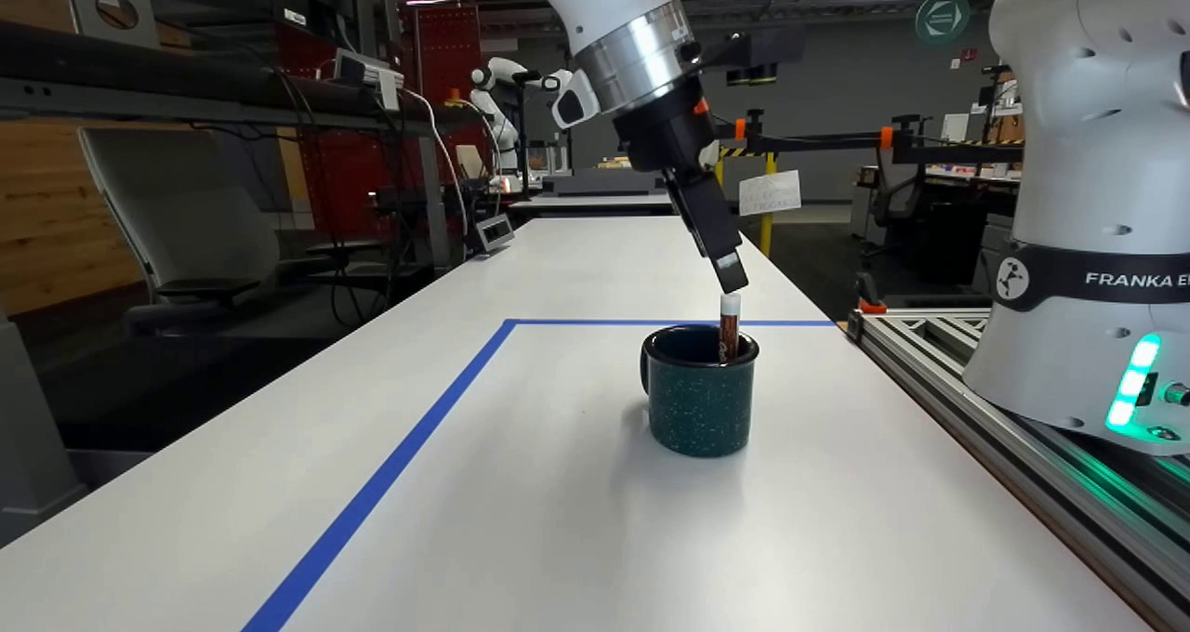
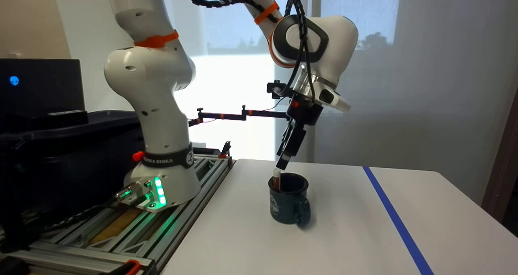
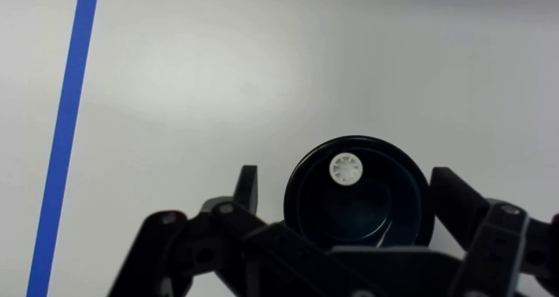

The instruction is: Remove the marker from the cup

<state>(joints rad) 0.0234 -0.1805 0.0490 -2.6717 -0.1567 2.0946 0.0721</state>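
Observation:
The marker (image 1: 729,333), a reddish-brown stick with a white top end, stands nearly upright in the dark teal-green speckled cup (image 1: 700,409). Its upper part sticks out above the rim in both exterior views; its lower part is hidden inside. The marker (image 2: 277,180) and cup (image 2: 288,205) also show in an exterior view. In the wrist view the marker's white round end (image 3: 346,169) is near the far inner wall of the cup (image 3: 358,141). My gripper (image 3: 344,171) is wide open and empty, its fingers spread either side of the cup's opening. In an exterior view the gripper (image 1: 731,277) tilts just above the marker.
The cup stands on a white table (image 1: 521,520). Blue tape lines (image 1: 418,432) run along the table beside and behind the cup. The metal rail (image 2: 190,226) and robot base lie along one table edge. The cup's handle (image 2: 302,212) faces away from the base.

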